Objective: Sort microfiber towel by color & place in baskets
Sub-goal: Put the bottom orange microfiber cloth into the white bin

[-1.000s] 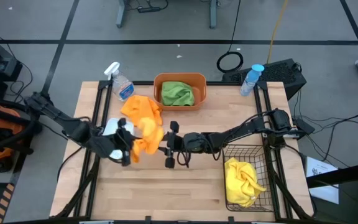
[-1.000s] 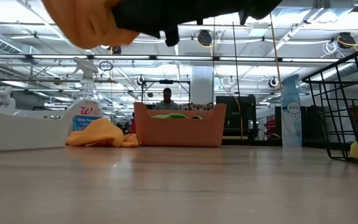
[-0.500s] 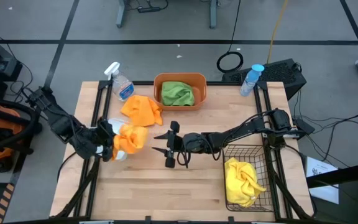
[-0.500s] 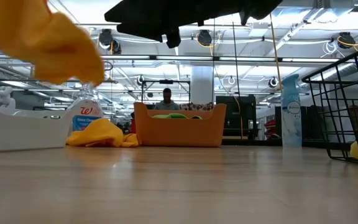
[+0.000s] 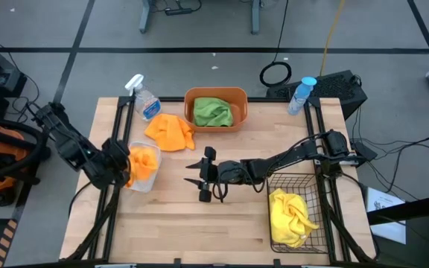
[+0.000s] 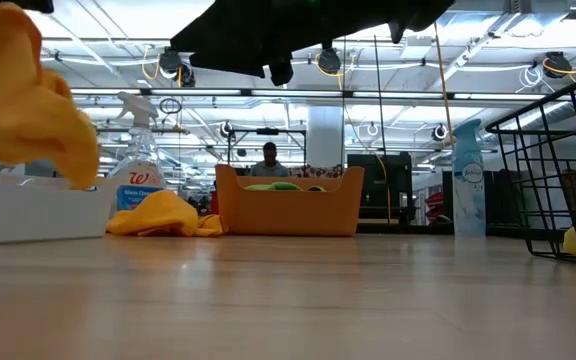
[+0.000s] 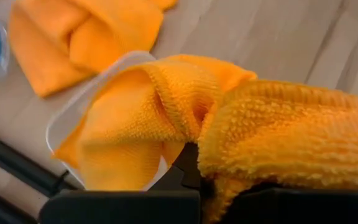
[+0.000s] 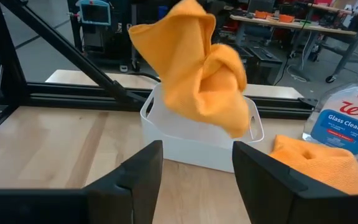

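While two orange towels (image 5: 169,132) show, three baskets (image 5: 215,109) stand.

From the high view we look straight down on the whole table (image 5: 229,216). In the low view we sit at table-top height and look across it into the room. Each wrist camera looks out past its own arm, very close. All four views share the white bin (image 8: 194,146).
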Action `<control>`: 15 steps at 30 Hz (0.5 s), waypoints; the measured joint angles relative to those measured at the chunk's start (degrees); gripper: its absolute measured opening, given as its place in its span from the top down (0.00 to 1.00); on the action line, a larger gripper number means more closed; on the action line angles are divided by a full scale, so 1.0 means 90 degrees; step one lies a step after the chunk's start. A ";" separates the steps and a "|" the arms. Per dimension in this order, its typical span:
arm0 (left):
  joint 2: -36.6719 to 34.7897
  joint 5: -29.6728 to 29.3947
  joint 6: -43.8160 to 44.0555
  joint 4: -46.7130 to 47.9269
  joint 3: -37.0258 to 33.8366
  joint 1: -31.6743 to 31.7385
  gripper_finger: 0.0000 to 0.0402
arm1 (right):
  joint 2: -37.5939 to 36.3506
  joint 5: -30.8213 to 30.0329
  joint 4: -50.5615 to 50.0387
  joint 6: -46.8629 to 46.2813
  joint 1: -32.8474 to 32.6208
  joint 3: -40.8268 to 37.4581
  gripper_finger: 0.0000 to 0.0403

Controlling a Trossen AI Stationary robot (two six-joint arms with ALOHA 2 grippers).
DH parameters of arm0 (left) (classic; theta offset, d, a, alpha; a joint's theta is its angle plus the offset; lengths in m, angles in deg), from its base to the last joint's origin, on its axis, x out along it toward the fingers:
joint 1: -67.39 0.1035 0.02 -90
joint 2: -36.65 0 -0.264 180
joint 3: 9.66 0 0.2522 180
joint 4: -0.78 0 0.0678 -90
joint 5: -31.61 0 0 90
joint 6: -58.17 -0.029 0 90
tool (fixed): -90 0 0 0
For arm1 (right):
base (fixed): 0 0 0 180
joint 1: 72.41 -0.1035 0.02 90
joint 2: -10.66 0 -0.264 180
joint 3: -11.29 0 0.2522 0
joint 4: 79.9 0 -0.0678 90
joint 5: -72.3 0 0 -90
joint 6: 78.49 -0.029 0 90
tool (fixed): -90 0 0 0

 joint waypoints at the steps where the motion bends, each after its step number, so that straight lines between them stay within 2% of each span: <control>1: 0.0012 0.0074 0.0010 0.0003 -0.0044 0.0000 0.99 | 0.0000 0.0003 0.0000 0.0000 0.0000 0.0000 0.53; 10: 0.0220 0.0080 0.0169 -0.0034 -0.0790 0.0005 0.99 | 0.0000 0.0039 0.0000 -0.0028 -0.0007 0.0000 0.53; 15: 0.0312 -0.0206 0.0140 -0.0406 -0.1101 0.0005 0.98 | 0.0000 0.0134 0.0000 -0.0123 -0.0007 0.0000 0.53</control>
